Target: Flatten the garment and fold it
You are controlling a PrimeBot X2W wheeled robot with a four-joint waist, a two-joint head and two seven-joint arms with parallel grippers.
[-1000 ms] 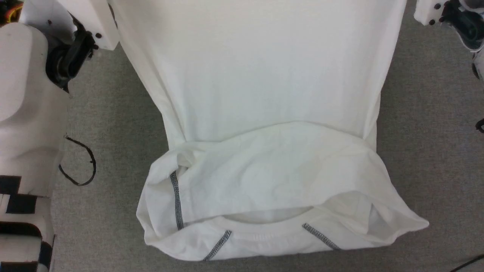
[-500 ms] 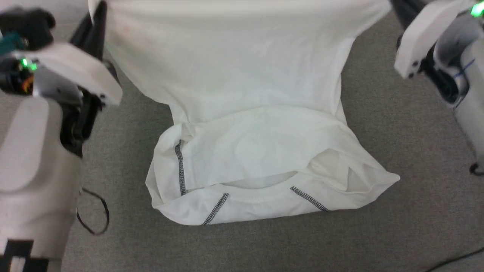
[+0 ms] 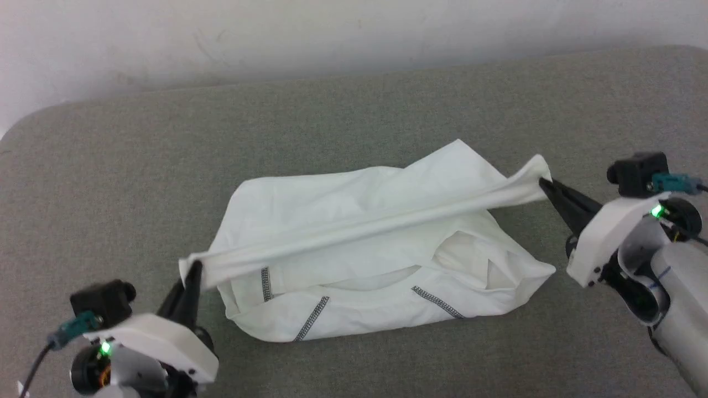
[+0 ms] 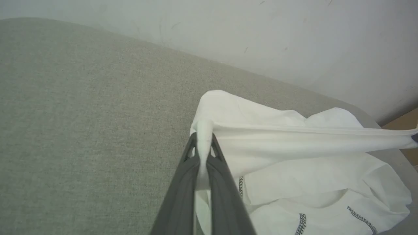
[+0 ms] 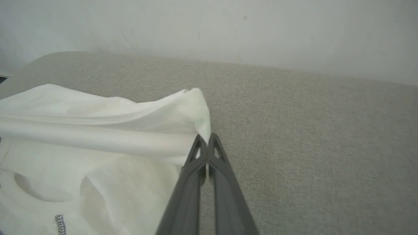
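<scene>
Where the grey cloth-covered surface (image 3: 110,182) met a pale wall (image 3: 332,33) at its far side, one item was entered: the garment (image 3: 343,215), white, lying in a loose heap at the middle of the surface.

- Collar opening: toward the near side, with dark zigzag stitching (image 3: 437,301) along the seams on either side of it.
- One edge: raised off the heap and drawn taut into a narrow band, running from near left to far right.
- Left gripper (image 3: 193,272): at the near-left end of the band. Its fingers (image 4: 183,182) were pressed together on a corner of the fabric, which showed white between them.
- Right gripper (image 3: 545,182): at the far-right end. Its fingers (image 5: 225,182) were closed and pinched the other corner at their tips.
- Right part of the heap: rumpled, with one fold standing open.
- The grippers stood well apart, with the heap between them.
</scene>
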